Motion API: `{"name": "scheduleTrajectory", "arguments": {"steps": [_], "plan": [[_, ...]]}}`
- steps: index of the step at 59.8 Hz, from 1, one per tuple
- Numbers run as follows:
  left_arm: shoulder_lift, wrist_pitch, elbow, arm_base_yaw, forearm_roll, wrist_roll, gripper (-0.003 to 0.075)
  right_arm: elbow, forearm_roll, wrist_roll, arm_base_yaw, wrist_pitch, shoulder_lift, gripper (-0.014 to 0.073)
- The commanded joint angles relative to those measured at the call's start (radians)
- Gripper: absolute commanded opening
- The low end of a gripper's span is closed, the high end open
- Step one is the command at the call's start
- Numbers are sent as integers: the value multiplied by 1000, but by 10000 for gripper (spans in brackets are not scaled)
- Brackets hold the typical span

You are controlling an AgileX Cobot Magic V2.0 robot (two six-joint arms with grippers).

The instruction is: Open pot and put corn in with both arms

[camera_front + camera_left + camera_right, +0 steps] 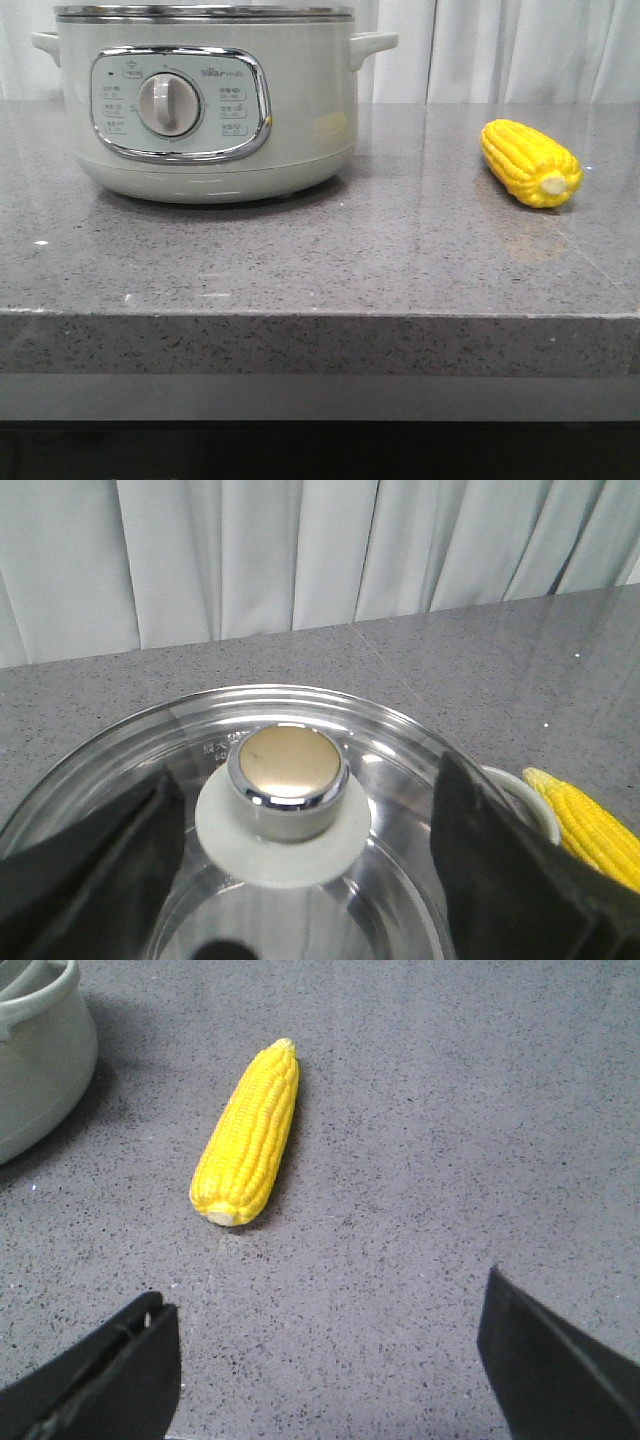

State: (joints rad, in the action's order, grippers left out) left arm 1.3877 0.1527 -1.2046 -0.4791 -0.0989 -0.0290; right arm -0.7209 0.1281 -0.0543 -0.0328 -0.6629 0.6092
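The pale cream-green pot (205, 95) stands at the left of the grey counter, its dial panel facing me. A glass lid (400, 740) with a chrome knob (288, 780) on a white base covers it. My left gripper (305, 865) is open above the lid, a finger on each side of the knob, touching nothing. The yellow corn (530, 163) lies on the counter to the right of the pot; it also shows in the left wrist view (590, 825) and the right wrist view (248, 1135). My right gripper (325, 1355) is open and empty above bare counter, short of the corn. Neither gripper shows in the front view.
White curtains (500, 50) hang behind the counter. The counter's front edge (320, 315) runs across the front view. The pot's side handle (35, 990) shows at the corner of the right wrist view, apart from the corn.
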Motion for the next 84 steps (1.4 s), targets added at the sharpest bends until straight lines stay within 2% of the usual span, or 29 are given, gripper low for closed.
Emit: {"name": "scheduleTrajectory", "arguments": {"steps": [1,15,37,42,56,61,74,84], "plan": [[23,-89,-84,-9,-12,2,501,-36,7,-7,5,67,6,623],[140,-109,-174,-9,-12,3,501,-36,7,-7,5,67,6,623],[217,-172,-180,-7,-52,5,498,-36,7,-7,5,67,6,623],[228,-181,-180,-7,-52,5,468,-36,7,-7,5,66,6,623],[231,-179,-180,-7,-52,5,282,-36,7,-7,5,58,6,623],[231,-179,-180,-7,-52,5,242,-36,7,-7,5,59,6,623],[208,-186,-205,-7,-52,5,221,-36,11,-7,5,80,6,623],[153,-162,-293,-7,-52,5,221,-36,34,-7,5,80,6,623]]}}
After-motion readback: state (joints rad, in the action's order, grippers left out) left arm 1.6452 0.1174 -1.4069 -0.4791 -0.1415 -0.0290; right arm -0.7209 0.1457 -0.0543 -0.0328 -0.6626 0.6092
